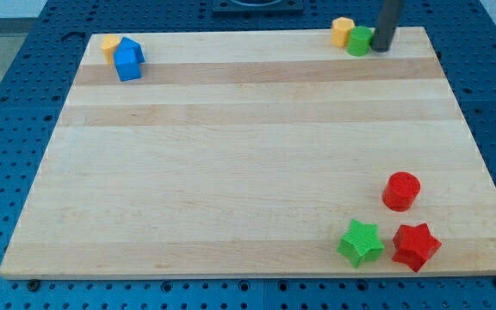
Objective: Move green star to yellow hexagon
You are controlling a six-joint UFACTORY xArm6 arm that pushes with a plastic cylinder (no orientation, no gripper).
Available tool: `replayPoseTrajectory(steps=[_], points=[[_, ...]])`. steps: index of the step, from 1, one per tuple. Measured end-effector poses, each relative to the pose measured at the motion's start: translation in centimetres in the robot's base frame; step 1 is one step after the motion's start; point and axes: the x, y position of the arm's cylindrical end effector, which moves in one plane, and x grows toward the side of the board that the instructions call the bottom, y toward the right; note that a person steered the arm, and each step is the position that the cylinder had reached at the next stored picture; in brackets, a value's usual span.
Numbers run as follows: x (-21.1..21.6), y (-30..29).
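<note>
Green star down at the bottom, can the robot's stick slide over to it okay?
Probably yes. My tip sits at the view's top beside a green block; bare board leads down to the green star, with the red cylinder slightly right.

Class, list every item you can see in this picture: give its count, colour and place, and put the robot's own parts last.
Wooden board: one, pale wood, fills most of the view.
Blue pegboard table: one, blue with holes, under and around the board.
Yellow block: one, yellow, shape unclear, board's top left corner, against the blue blocks.
Blue blocks: two, blue, top left, just right of and below that yellow block.
Yellow hexagon: one, yellow, top right edge.
Green block: one, green, rounded, touching the yellow hexagon's right side.
Red cylinder: one, red, lower right.
Green star: one, green, bottom right.
Red star: one, red, right of the green star.
My tip: one dark rod, top right, right beside the green block.
</note>
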Motion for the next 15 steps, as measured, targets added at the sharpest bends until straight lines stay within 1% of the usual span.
replayPoseTrajectory(steps=[1, 2, 3, 5, 7, 8, 9, 10, 11, 12, 13, 14, 15], points=[[2.1, 6.3], [6.6, 7.9], [11.5, 8.3], [23.5, 8.7], [34.2, 8.9], [38.5, 6.5], [38.6, 2.5], [38.4, -4.2], [38.4, -8.4], [38.4, -10.3], [37.9, -10.4], [36.5, -10.4], [35.8, -12.2]])
